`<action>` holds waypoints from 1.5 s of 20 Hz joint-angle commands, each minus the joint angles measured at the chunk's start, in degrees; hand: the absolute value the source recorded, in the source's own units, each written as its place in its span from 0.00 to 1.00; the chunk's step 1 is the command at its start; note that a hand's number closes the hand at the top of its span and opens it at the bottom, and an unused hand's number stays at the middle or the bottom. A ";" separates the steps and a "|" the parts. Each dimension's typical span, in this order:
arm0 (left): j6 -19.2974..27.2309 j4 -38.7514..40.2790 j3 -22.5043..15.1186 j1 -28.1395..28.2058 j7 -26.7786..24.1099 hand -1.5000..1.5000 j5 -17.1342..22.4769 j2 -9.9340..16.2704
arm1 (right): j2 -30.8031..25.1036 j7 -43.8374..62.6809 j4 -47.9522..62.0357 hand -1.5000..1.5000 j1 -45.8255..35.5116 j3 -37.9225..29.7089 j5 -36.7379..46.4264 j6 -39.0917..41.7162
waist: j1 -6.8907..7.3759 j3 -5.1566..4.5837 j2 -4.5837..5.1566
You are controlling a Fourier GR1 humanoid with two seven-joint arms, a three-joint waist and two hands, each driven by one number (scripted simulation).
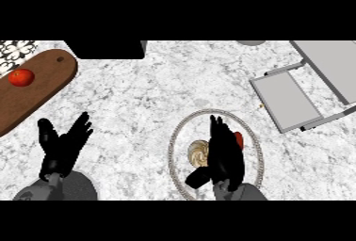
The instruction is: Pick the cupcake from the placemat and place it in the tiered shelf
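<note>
In the head view, a marbled grey-white counter [139, 103] is seen from steeply above. Near the lower middle, a round placemat [179, 136] with a beaded rim lies on the counter. On it the cupcake [198, 153] is seen, its pale swirled top showing just left of the right hand [226, 155]. That hand is stretched over the placemat with its fingers straight and pointing to the far side, and its thumb is spread out to the left below the cupcake; nothing is gripped by it. The cupcake lies just beside the palm, and whether it is touched cannot be told. A small red patch [239, 139] shows at the hand's right edge; what it is cannot be told.

The left hand [62, 143] is shown at the near left, open with fingers spread and raised, resting apart from everything.

At the far right, the grey tiered shelf [288, 101] is set, one flat tier showing in front of a higher one. At the far left, a wooden cutting board [38, 89] carries a red apple [21, 77]. A black block [108, 48] is seen at the far edge.
</note>
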 commanded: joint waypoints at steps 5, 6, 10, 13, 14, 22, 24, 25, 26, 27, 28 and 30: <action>-0.91 4.12 1.96 -2.30 -0.58 0.50 -1.09 -0.50 | 0.60 7.78 6.97 0.00 -0.39 3.27 3.20 -7.14 | -0.08 0.00 0.06; 0.00 -4.52 0.30 0.99 3.74 0.50 -1.02 0.08 | 0.59 7.32 5.45 0.00 0.97 0.72 4.08 -4.02 | 0.12 0.03 -0.10; -1.48 -3.25 1.88 2.30 1.76 0.50 -1.03 -0.81 | 0.60 3.85 11.03 0.00 -3.26 -1.38 2.29 -6.35 | 0.22 0.02 0.00; -1.59 5.28 2.57 -2.27 -2.91 0.50 -2.77 -2.92 | 0.60 1.14 13.64 0.00 -4.35 -2.02 1.84 -9.06 | -0.05 0.01 0.09; -2.02 1.75 2.97 -1.23 -0.75 0.50 -1.91 -1.89 | 0.60 0.10 16.82 0.00 -5.47 -1.38 1.08 -12.80 | 0.22 0.02 0.08; -0.80 -1.64 2.80 0.93 2.16 0.50 -4.64 -3.77 | 0.60 -6.97 24.89 0.00 -7.33 -1.91 -3.06 -16.37 | 0.15 0.03 0.06; -1.25 -1.14 3.28 -2.06 2.56 0.50 -3.32 -3.05 | 0.60 -10.71 27.93 1.00 -9.32 1.01 -8.45 -6.05 | 0.95 0.04 0.45; -1.25 -1.20 1.62 0.06 1.90 0.50 -4.08 -4.20 | -0.41 -11.16 26.15 1.00 -6.49 3.85 -5.56 -0.63 | 0.48 -0.01 0.28; -2.83 -2.29 3.06 2.17 0.86 0.50 -3.51 -2.33 | 0.59 -11.24 26.80 1.00 -8.94 2.75 -6.45 -2.78 | 0.67 0.02 0.12; -1.31 -1.97 2.11 0.22 3.01 0.50 -4.78 -3.99 | 0.59 -11.06 25.20 1.00 -10.04 1.91 -8.86 -5.37 | 0.24 0.03 0.07; -3.08 -0.06 3.75 1.44 -0.25 0.50 -4.19 -3.31 | 0.59 -12.10 25.15 1.00 -7.17 2.79 -7.68 -7.28 | 0.12 0.02 0.05; -3.53 -0.28 5.08 -1.64 2.67 0.50 -3.36 -2.33 | 0.58 -12.49 28.63 1.00 -11.63 3.76 -11.45 -12.52 | 0.39 0.03 0.12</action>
